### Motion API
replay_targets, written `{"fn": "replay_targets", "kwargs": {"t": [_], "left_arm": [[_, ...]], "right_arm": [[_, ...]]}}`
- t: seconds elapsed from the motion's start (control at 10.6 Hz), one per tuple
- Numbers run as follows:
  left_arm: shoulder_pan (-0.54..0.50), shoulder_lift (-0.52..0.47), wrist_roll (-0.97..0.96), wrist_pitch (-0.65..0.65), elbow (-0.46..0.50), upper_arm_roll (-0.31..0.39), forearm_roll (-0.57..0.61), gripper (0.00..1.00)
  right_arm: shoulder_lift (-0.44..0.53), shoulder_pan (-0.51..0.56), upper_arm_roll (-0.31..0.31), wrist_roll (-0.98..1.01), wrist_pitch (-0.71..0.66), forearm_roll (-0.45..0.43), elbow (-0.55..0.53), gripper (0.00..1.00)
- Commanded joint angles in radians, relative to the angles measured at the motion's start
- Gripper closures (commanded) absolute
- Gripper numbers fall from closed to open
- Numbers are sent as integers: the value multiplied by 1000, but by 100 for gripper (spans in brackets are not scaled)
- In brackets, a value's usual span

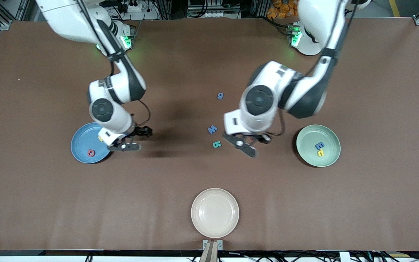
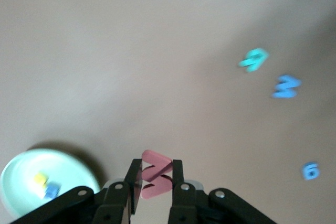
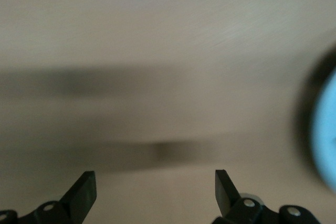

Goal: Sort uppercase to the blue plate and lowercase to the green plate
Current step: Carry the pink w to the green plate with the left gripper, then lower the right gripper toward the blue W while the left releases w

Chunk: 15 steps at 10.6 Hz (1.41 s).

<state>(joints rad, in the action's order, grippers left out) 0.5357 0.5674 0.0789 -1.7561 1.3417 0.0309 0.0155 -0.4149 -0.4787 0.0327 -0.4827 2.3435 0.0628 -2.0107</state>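
Red w (image 2: pixel 156 180) clamped in left gripper (image 2: pixel 156 182), seen only wrist-side.

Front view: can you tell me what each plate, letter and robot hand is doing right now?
Left gripper: shut on the small red w.
Right gripper: open, empty, beside the blue plate.
Blue plate: holds the red Q.
Green plate: holds a blue letter and a yellow letter.
Cream plate: nothing in it.
Blue W, teal R, blue g: lying loose on the table.
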Motion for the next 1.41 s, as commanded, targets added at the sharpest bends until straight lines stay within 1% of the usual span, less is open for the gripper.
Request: {"fn": "replay_targets", "kwargs": {"t": [0.0, 0.09, 0.19, 0.28, 0.38, 0.47, 0.56, 0.66, 0.75, 0.94, 1.03, 1.13, 1.22, 1.32], "left_arm": [[-121, -52, 12, -17, 135, -11, -26, 100], [-163, -54, 4, -28, 173, -9, -28, 100], [-193, -60, 2, -70, 235, -8, -26, 100], [-250, -73, 2, -132, 299, -11, -25, 100], [-279, -81, 8, -190, 356, -11, -25, 100], [-287, -83, 7, -227, 390, -9, -26, 100], [-313, -81, 5, -274, 428, -9, -26, 100], [-348, -74, 5, -366, 489, -12, -44, 100], [-350, -66, 5, -426, 523, -11, -69, 100], [-355, -58, 1, -439, 530, -11, -71, 99], [-355, -58, 1, -440, 530, -9, -71, 85], [-358, -64, -1, -439, 537, -8, -71, 64], [-379, -72, 1, -439, 537, -9, -78, 32], [-379, -86, 8, -437, 539, -11, -80, 0]], "right_arm": [[-70, -82, -28, -257, -3, 6, 93, 0], [-97, -122, -31, -383, -4, 8, 134, 0], [-128, -165, -37, -539, -4, 8, 182, 0], [-172, -201, -46, -689, -4, 6, 238, 0], [-214, -227, -48, -794, -3, 8, 288, 0], [-249, -250, -48, -888, 2, 6, 328, 0], [-274, -267, -48, -974, 35, 6, 354, 0], [-298, -271, -48, -1075, 93, 6, 357, 0], [-309, -273, -48, -1129, 109, 6, 363, 0], [-327, -273, -50, -1214, 112, 6, 388, 1], [-337, -276, -51, -1231, 112, 8, 398, 3], [-352, -282, -51, -1257, 112, 6, 411, 4], [-363, -291, -51, -1261, 112, 6, 420, 5], [-366, -293, -53, -1263, 109, 6, 426, 10]]}}
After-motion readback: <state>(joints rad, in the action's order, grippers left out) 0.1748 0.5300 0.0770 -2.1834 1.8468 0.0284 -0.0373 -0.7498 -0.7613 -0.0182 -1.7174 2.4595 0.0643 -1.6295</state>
